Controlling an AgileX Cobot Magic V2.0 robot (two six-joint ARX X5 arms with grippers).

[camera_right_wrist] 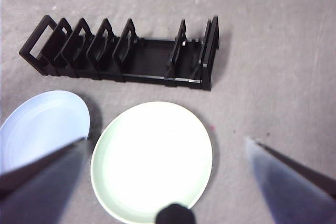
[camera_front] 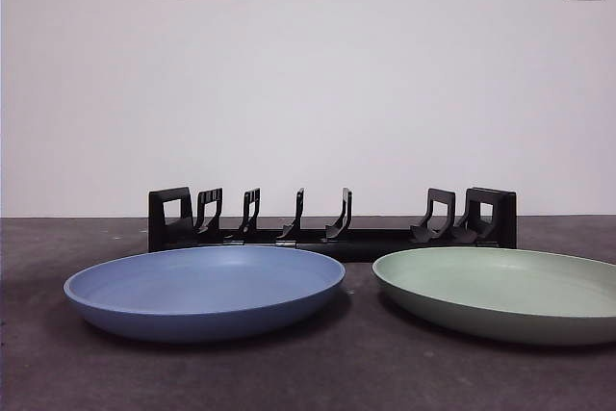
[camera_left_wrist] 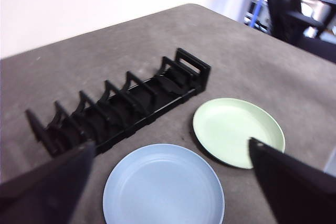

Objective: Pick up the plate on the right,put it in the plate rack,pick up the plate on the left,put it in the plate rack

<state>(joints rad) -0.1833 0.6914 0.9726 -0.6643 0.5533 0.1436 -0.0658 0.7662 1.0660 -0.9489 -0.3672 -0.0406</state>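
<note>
Both grippers hang high above the dark grey worktop (camera_front: 318, 372) with jaws spread wide, holding nothing: the left gripper (camera_left_wrist: 168, 182) and the right gripper (camera_right_wrist: 165, 182). The round pale green plate (camera_front: 500, 291) and round blue plate (camera_front: 204, 288) lie flat, side by side, just in front of the long black plastic plate rack (camera_front: 332, 223), whose slots are empty.

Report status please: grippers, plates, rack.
Left gripper and right gripper open, empty, above table. Green plate and blue plate flat before plate rack. Rack empty, nothing blocking.
</note>
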